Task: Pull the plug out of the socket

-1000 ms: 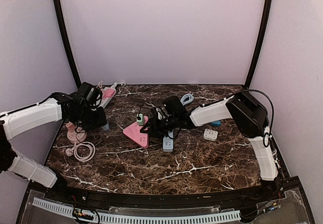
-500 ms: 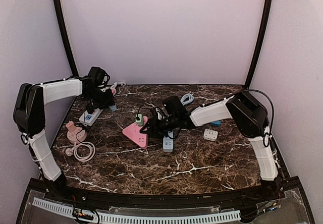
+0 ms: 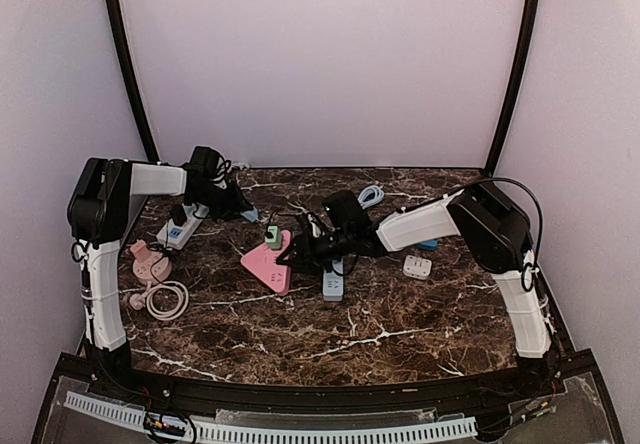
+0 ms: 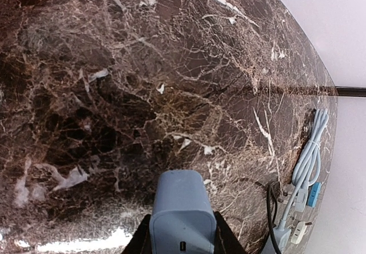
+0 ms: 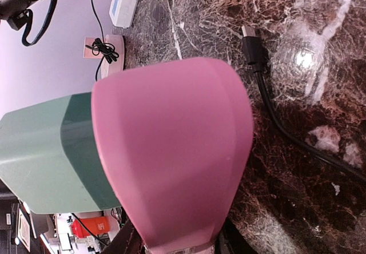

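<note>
My left gripper (image 3: 238, 208) is shut on a blue-grey plug (image 3: 247, 214), held low over the back left of the marble table, to the right of the white power strip (image 3: 179, 228). In the left wrist view the plug (image 4: 182, 211) fills the gap between the jaws (image 4: 182, 234). My right gripper (image 3: 298, 252) is closing on the pink triangular socket (image 3: 266, 262), which carries a green plug (image 3: 272, 234). The right wrist view shows the pink socket (image 5: 171, 151) between the jaws (image 5: 177, 243), with the green plug (image 5: 48, 157) on its left side.
A pink round socket (image 3: 148, 262) and its coiled cable (image 3: 165, 300) lie at the left. A blue power strip (image 3: 332, 284), a white adapter (image 3: 417, 266) and a light blue cable (image 3: 370, 196) lie around the right arm. A black USB cable (image 5: 253, 51) runs beside the pink socket.
My left arm has swung back and to the right with the blue-grey plug, which is now clear of the white power strip left on the table. The right arm has barely moved.
</note>
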Controlling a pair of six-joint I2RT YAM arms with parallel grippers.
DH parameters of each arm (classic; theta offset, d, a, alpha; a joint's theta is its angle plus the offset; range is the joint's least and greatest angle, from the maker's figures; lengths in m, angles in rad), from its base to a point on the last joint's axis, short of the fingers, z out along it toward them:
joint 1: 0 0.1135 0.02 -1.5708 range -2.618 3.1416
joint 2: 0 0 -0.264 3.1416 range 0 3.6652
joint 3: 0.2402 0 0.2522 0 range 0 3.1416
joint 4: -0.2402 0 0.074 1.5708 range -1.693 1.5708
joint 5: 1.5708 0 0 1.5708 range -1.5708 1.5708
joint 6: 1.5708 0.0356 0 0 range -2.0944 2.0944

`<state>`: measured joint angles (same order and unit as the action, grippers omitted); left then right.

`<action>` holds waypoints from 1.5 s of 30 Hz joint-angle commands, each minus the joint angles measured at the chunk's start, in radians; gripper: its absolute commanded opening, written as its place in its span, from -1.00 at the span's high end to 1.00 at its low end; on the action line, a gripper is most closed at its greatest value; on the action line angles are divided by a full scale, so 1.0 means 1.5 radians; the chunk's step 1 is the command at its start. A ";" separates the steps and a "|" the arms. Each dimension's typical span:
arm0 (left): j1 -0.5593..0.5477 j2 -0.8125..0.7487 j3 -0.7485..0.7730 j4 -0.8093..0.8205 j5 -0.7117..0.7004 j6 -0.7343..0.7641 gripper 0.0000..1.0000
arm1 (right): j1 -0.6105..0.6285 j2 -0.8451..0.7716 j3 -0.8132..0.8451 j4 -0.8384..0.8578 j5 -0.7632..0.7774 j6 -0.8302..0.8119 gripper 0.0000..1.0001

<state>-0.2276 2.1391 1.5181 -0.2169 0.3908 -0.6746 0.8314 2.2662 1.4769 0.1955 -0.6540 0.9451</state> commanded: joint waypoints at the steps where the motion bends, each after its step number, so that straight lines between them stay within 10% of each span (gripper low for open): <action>1: 0.006 -0.005 0.014 0.012 0.021 -0.011 0.75 | -0.001 -0.027 -0.006 0.038 -0.011 0.003 0.27; 16: 0.005 -0.043 0.012 -0.086 -0.057 0.031 -0.08 | -0.001 -0.032 -0.011 0.039 -0.009 0.002 0.31; 45: -0.239 -0.478 -0.303 -0.080 -0.239 -0.026 -0.44 | 0.000 -0.035 0.016 0.003 0.006 -0.017 0.50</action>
<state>-0.5396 1.4563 1.0817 -0.3248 0.0910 -0.6952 0.8322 2.2475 1.4742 0.2230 -0.6594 0.9409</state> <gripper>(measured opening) 0.705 0.291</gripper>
